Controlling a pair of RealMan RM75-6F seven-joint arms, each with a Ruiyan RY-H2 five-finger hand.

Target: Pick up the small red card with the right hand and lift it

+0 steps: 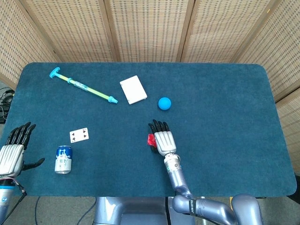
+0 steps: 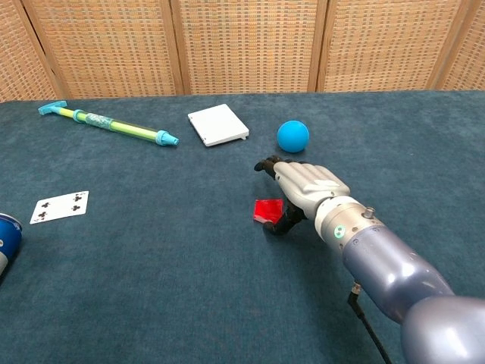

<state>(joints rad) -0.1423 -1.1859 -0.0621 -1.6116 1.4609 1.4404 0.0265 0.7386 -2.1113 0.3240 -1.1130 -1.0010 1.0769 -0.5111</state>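
Your right hand (image 2: pixel 303 184) is over the small red card (image 2: pixel 268 210), which sits near the middle of the blue table (image 1: pixel 225 140), nearer than the blue ball (image 2: pixel 292 136) and the white box (image 2: pixel 217 124). In the chest view the thumb curls down to the card's right edge and the card looks tipped, its right side against the thumb, so the grasp seems begun; but you cannot tell from either view whether the card is truly pinched or only nudged, nor whether it has left the cloth. Judge the pickup as under way and the lift as still to do. In the head view most of the card shows as a red patch at the hand's left side, and the fingertips' underside is hidden in both views. Your left hand (image 1: pixel 13 152) hovers at the near left edge, fingers spread and holding nothing, partly cut off by the frame. The drink can (image 1: pixel 63 159) is clipped to a blue corner in the chest view. The playing card (image 1: pixel 78 135) and the long toy pump (image 1: pixel 84 86) lie well apart to the left, out of the way.
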